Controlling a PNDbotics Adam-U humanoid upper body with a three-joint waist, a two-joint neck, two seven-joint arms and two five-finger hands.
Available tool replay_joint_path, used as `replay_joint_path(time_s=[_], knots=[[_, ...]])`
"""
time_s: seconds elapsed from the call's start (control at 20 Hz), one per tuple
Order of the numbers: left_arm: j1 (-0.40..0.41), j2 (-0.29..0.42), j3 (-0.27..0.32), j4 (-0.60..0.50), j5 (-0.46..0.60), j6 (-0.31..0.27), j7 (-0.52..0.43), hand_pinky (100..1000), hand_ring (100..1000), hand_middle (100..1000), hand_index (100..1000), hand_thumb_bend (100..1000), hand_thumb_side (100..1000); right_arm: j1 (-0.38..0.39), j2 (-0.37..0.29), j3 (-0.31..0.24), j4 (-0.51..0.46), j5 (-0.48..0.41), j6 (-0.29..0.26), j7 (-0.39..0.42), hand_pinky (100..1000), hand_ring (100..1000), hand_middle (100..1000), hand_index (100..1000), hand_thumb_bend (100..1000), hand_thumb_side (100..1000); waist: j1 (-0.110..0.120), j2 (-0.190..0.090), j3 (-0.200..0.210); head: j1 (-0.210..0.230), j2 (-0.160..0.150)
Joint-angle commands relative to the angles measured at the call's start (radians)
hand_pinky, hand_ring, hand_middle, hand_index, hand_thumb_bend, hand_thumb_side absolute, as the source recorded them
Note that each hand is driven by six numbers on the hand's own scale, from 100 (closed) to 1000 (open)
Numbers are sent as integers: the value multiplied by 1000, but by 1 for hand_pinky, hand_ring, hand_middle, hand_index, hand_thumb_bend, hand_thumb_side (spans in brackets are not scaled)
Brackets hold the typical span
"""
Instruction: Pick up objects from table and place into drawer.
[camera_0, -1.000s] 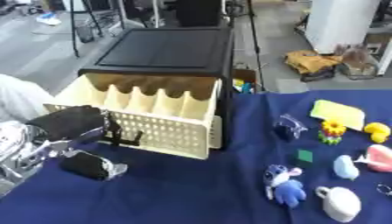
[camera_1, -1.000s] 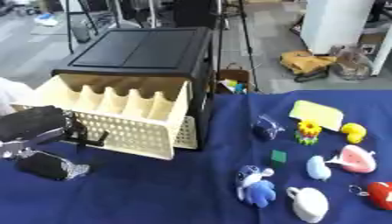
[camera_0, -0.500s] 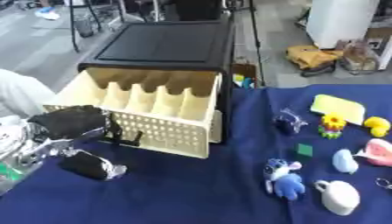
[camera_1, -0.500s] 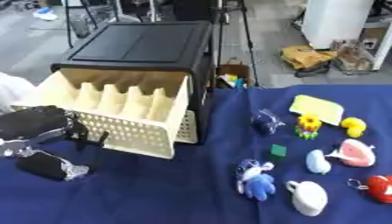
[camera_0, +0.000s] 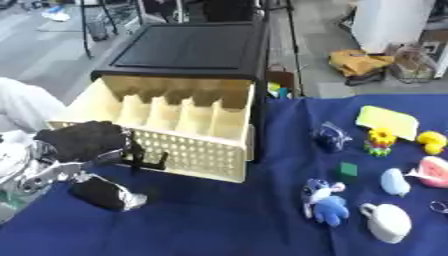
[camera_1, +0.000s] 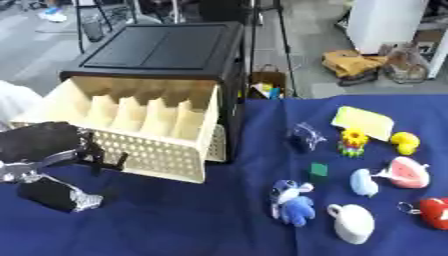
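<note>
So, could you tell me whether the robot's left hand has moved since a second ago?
Yes, slightly. The left hand stays at the drawer's front left corner; it and the drawer shifted a little.

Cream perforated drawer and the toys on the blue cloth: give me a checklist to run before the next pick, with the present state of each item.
1. Cream perforated drawer pulled out of the black cabinet: ok, open with its slots showing.
2. Drawer slots free to take a toy: ok, nothing shows in them.
3. Left hand free to pick: not ok, it sits at the drawer's front left corner, by the black handle.
4. Right hand available: cannot tell, it shows in no view.
5. Toys reachable: ok, blue plush toy, white cup and green cube lie apart on the blue cloth.
6. Left hand's fingers: cannot tell, blurred.
</note>
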Motion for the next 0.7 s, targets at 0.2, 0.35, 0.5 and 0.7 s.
replay_joint_path(time_s=[0.2,0.35,0.5,0.7], knots=[[7,32,-18,-19,-2,-24,-3,100,142,158,441,410,701,-11,-20,-5,-15,-6,1,-9,745,819,687,728,249,956,0,-17,3,0,8],[11,32,-23,-19,-3,-30,-4,100,142,158,442,411,699,-12,-19,-5,-15,-6,1,-9,745,819,687,728,249,955,0,-18,5,1,10],[17,31,-29,-19,-3,-29,-11,100,142,157,441,410,697,-12,-19,-5,-15,-6,1,-10,745,819,687,727,249,956,-1,-18,5,1,9],[20,31,-32,-19,2,-30,-12,100,140,156,441,413,695,-13,-19,-5,-15,-6,1,-11,745,819,686,727,248,957,-3,-18,6,2,7]])
